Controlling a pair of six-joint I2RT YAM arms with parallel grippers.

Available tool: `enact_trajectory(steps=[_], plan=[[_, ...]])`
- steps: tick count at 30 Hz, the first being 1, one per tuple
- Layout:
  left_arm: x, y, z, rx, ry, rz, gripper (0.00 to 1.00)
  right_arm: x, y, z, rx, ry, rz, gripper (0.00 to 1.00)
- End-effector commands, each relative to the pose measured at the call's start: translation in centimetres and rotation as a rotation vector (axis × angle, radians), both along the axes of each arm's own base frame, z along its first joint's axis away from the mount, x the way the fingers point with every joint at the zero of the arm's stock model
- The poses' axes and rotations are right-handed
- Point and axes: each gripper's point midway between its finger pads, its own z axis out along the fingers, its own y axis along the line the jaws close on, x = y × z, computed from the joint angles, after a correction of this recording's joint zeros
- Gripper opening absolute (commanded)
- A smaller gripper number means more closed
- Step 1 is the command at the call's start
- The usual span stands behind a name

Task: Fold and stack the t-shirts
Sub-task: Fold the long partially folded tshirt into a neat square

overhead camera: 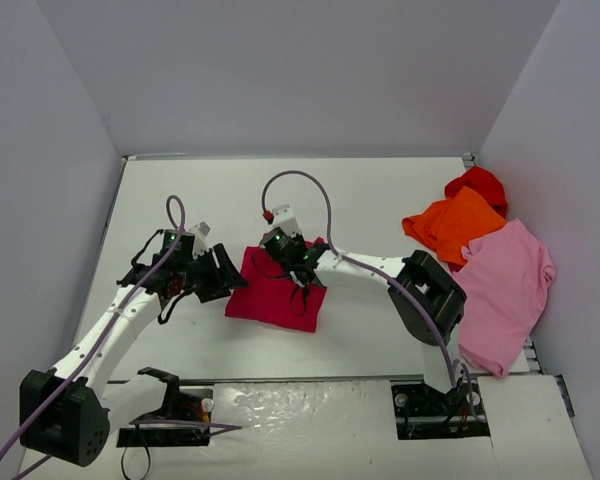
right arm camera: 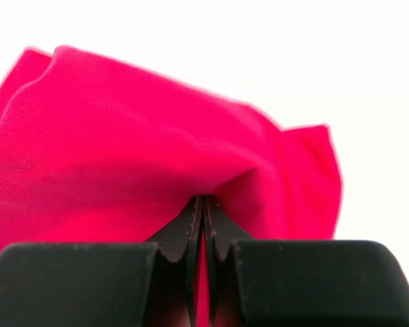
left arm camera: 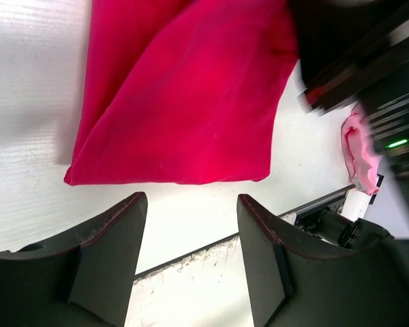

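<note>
Right hand on crimson t-shirt fold

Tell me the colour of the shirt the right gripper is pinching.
The crimson t-shirt is plain magenta-red; clearest in the right wrist view.

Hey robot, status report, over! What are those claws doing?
Left gripper open, empty, beside folded crimson cloth t-shirt. Right gripper shut, pinching it. Orange shirt, pink shirt, red shirt heaped far right; nothing blocking.
</note>
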Motion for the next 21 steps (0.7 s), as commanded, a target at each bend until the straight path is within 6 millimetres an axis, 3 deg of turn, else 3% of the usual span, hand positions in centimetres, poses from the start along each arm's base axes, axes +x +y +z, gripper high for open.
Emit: enact_trajectory(steps=[1,6,10,13,17,21], plan=[[1.3,-1.0,1.2,-0.054,-0.063,-0.010,0.51,5.0,1.8,5.1,0.054,-0.115,0.013,0.00],[1.3,-1.1,0.7,-0.050,-0.054,-0.017,0.51,7.4,3.5,6.5,0.112,-0.128,0.037,0.00],[1.3,-1.3,0.2,-0.054,-0.039,-0.034,0.50,7.3,2.8,5.8,0.096,-0.121,0.019,0.00],[1.3,-1.3,0.0,-0.047,-0.039,-0.042,0.50,5.8,1.8,7.0,0.135,-0.112,0.004,0.00],[1.6,-1.3,0.0,-0.048,-0.045,-0.046,0.49,1.7,0.9,8.7,0.204,-0.067,0.021,0.00],[1.9,-1.5,0.1,-0.057,-0.050,-0.048,0.46,-1.8,-1.7,7.9,0.169,-0.021,-0.016,0.00]])
